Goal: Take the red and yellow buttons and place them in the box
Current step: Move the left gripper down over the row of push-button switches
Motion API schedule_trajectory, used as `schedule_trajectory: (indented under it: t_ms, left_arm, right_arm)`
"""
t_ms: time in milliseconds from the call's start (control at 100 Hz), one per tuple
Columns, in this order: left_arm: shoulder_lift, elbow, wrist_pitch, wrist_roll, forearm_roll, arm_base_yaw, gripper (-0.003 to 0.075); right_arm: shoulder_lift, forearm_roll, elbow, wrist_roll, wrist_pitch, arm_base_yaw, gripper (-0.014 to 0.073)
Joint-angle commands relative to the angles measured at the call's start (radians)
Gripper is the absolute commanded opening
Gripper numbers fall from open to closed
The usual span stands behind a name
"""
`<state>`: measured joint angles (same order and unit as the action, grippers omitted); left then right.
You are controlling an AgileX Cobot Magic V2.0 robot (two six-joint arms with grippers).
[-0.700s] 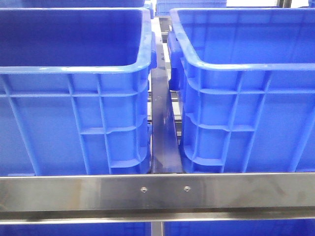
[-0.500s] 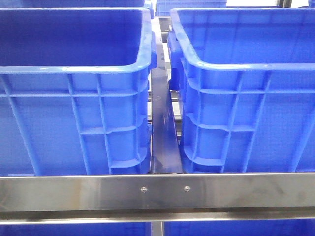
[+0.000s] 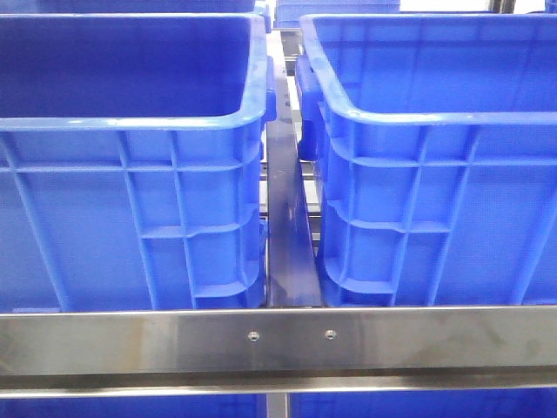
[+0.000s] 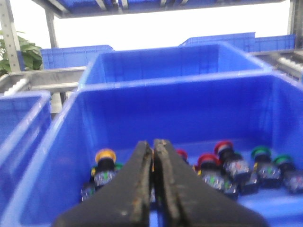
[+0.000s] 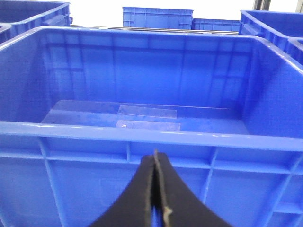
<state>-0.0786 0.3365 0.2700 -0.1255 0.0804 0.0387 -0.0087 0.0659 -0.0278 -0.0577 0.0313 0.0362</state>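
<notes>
Nothing in the front view has changed over the last fraction of a second: the two blue bins and the steel rail (image 3: 278, 341) across the foreground sit exactly as they did, and neither arm shows there. So no button has gone anywhere yet, and the task looks to be at its very start.

The left gripper (image 4: 152, 163) is closed, its two dark fingers pressed together with nothing between them. It hangs over the near part of the button bin (image 4: 42, 156), nose toward the far wall. The buttons lie on that bin's floor: a yellow button (image 4: 105, 156) at about nine o'clock from the fingertips, a red button (image 4: 207, 161) at about three o'clock, a second red button (image 4: 223, 146) just beyond it at three o'clock, and green buttons (image 4: 261, 152) farther along toward three o'clock. Another red cap peeks out just beside the fingers, partly hidden.

The right gripper (image 5: 154, 156) is also closed and empty, held outside the near wall of the empty box (image 5: 142, 134), whose bare floor carries only strips of clear tape (image 5: 147, 111) at twelve o'clock from the tips.

The left fingers will probably need to part before dropping onto the yellow or nearest red cap; the packed-together buttons risk a double grab.
</notes>
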Motion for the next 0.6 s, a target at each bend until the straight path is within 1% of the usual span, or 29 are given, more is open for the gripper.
schedule_trajectory:
  t_ms: [0,170,290,390,590]
  left_arm:
    - [-0.095,0.133,0.028,0.01,0.003,-0.003,-0.0019]
    - [-0.297,0.344,0.25,0.01,0.003,-0.003,-0.0019]
    - [-0.425,0.457,0.347,0.01,0.003,-0.003,-0.0019]
    - [-0.486,0.494,0.359,0.01,0.003,-0.003,-0.0019]
    - [-0.543,0.501,0.357,0.01,0.003,-0.003,-0.0019]
  right_arm:
    - [-0.023,0.0,0.001,-0.008,-0.085,-0.005,-0.0068]
    - [-0.023,0.0,0.001,-0.008,-0.085,-0.005,-0.0068]
    - [-0.023,0.0,0.001,-0.008,-0.085,-0.005,-0.0068]
    - [-0.023,0.0,0.001,-0.008,-0.085,-0.005,-0.0068]
    - [-0.023,0.0,0.001,-0.008,-0.085,-0.005,-0.0068]
